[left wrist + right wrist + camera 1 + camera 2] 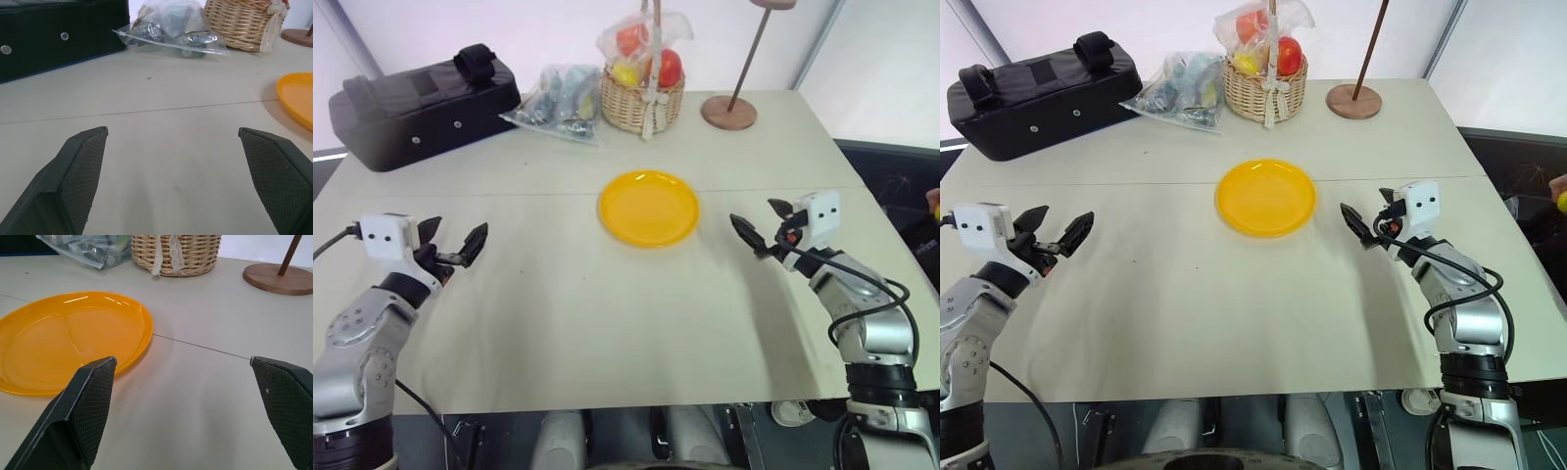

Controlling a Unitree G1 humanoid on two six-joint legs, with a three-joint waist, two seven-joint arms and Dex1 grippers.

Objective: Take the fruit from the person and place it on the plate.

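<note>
Nearest the camera, the left gripper (453, 244) is held just above the pale table (607, 323) on the left side, its two black fingers spread wide with nothing between them. Opposite, on the right side, the right gripper (762, 224) is likewise held low over the table, jaws wide apart and empty, pointed toward the centre.

Between the two, slightly farther back, the yellow-orange plate (649, 207) is set flat on the table with nothing on it; it lies closer to the right gripper.

At the far right edge, off the table, a small yellow patch (1562, 202) is seen that may be the fruit held by the person, though too little shows to be certain.

Along the far edge are ranged a black case (421, 103), a clear plastic bag (556, 101), a wicker basket (641, 101) of plastic-wrapped fruits, and a round wooden lamp base (728, 112).
</note>
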